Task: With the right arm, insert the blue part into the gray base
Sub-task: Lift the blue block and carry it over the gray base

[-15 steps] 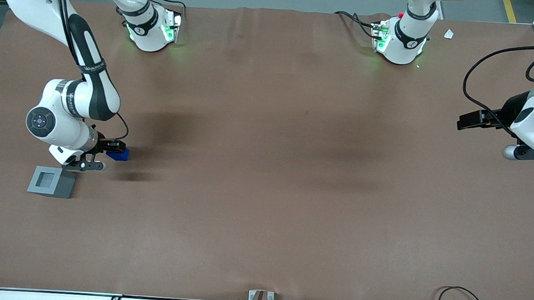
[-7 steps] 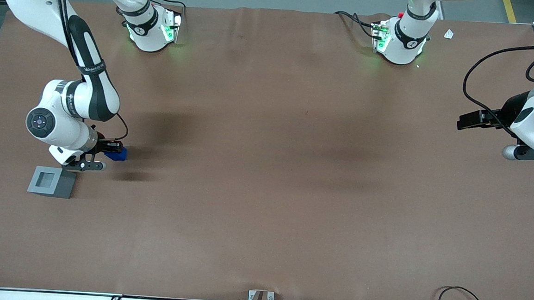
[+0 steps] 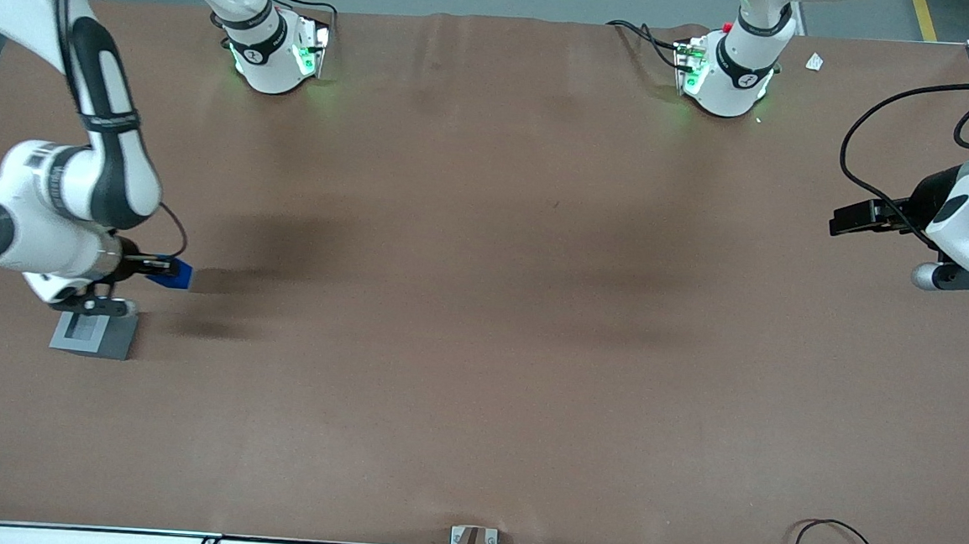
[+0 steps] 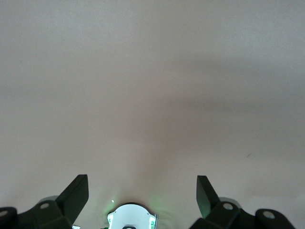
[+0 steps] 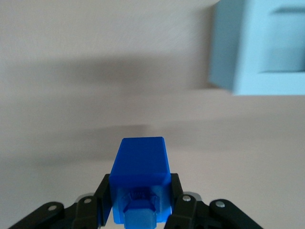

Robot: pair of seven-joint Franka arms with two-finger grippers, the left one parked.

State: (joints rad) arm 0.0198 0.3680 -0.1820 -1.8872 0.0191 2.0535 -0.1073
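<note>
On the wrist view the jaws (image 5: 138, 200) clamp the blue part (image 5: 139, 176), its stud showing, near the gray base (image 5: 259, 47).

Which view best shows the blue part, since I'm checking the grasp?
The right wrist view: the blue part is at its bottom centre, clamped in the gripper. The front view shows it small; the left wrist view shows none.

The blue part (image 5: 141, 174) looked like smooth, slightly glossy plastic, held in the matt black plastic fingers (image 5: 103, 191) of the gripper (image 3: 151, 266) well above the table and farther from the front camera than the gray base (image 3: 95, 335), itself a smooth, matt block. The right arm (image 3: 52, 195) wore glossy white shells with black sections. The table (image 3: 478, 372) carried a matt brown, paper-like sheet, faintly creased.
</note>
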